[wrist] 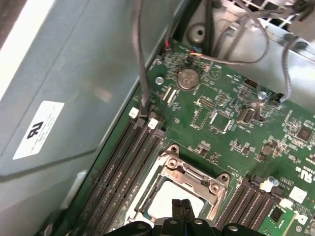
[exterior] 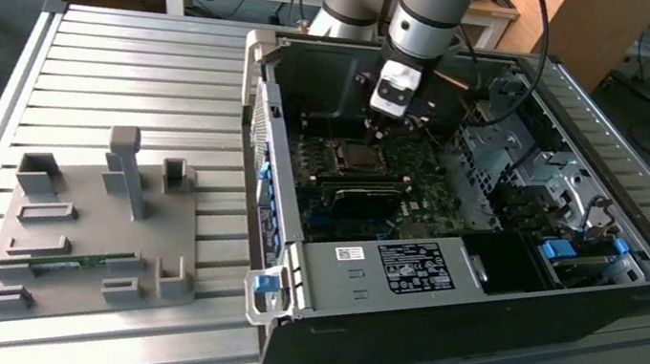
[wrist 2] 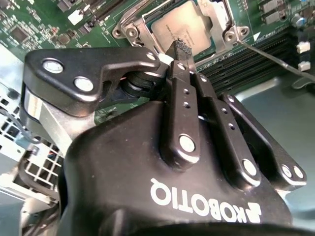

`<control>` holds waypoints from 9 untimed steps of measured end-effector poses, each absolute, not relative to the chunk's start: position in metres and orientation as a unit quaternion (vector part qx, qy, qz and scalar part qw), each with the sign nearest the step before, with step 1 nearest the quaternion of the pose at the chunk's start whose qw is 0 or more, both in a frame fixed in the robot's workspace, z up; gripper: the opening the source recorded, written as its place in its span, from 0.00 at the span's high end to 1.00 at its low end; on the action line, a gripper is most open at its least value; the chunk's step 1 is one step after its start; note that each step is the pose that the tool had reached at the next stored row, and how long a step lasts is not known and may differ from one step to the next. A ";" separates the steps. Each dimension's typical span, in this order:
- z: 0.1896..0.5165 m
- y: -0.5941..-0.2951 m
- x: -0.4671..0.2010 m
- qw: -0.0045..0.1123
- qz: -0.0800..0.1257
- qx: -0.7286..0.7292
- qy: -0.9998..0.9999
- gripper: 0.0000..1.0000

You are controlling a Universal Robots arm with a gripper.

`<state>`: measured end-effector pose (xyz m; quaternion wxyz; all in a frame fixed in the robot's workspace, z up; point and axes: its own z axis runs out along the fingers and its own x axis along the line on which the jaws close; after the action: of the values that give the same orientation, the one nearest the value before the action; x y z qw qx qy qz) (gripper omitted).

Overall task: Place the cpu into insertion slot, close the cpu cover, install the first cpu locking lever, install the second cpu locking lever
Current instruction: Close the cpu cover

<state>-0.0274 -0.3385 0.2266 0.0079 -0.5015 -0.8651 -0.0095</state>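
A big open computer case [exterior: 439, 286] lies on its side on the slatted metal desk [exterior: 123, 65], with the green board [wrist: 221, 123] bare inside it. The slot [exterior: 359, 156] sits near the middle of that board, and everything that matters is happening there.

From where I stand, the first step looks done. The chip [wrist 2: 189, 22] lies flat inside the slot, its dull grey top facing up. The cover [wrist: 197, 179] seems to be folded down around the slot's rim, with the chip showing through its window. I can't say for sure that it's fully flat. The levers look undone. A thin wire lever [wrist 2: 275, 56] sticks out at an angle just beside the slot and isn't tucked under any catch, so I'd judge that both locking steps remain. A grey parts tray [exterior: 85, 233] sits on the desk, well apart from the slot and outside the case.

The arm [exterior: 435, 5] reaches almost straight down into the case, directly above the slot. Its hand [wrist 2: 182, 46] points at the slot with the two fingers [wrist: 177, 211] brought together, and I see nothing between them. The tip is right at the chip's near edge, either touching it or just above it; I can't tell which.
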 end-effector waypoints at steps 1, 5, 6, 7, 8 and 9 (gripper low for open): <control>0.227 -0.339 -0.027 0.008 -0.009 -0.497 -0.868 0.89; 0.227 -0.339 -0.027 0.008 -0.009 -0.494 -0.869 0.89; 0.227 -0.339 -0.027 0.008 -0.009 -0.494 -0.869 0.89; 0.227 -0.339 -0.027 0.008 -0.009 -0.494 -0.869 0.89; 0.227 -0.339 -0.027 0.008 -0.009 -0.494 -0.869 0.89; 0.227 -0.339 -0.027 0.008 -0.009 -0.494 -0.869 0.89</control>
<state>-0.0275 -0.3385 0.2266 0.0079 -0.4940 -0.8694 -0.0093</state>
